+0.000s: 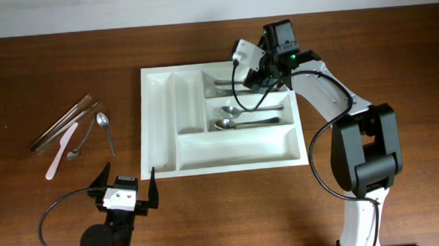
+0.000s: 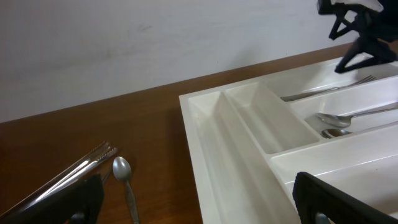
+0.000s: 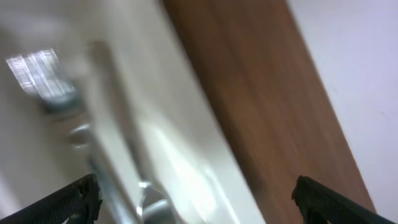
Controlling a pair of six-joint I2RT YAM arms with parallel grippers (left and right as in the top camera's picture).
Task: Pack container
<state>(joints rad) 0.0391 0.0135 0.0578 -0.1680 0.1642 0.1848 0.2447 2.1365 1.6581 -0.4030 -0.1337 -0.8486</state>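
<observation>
Only the overhead view shows the whole large white rectangular plastic cutlery tray (image 1: 236, 146) on the brown wooden bench (image 1: 51, 71). Its long axis runs left to right, with the narrow compartments at its left end. The left wrist view catches only part of the tray, and the right wrist view is blurred. The right tool (image 1: 253, 82) hangs over the tray's far right compartment, fingers spread, released. The left tool (image 1: 127, 182), also released, sits just before the tray's near left corner.
</observation>
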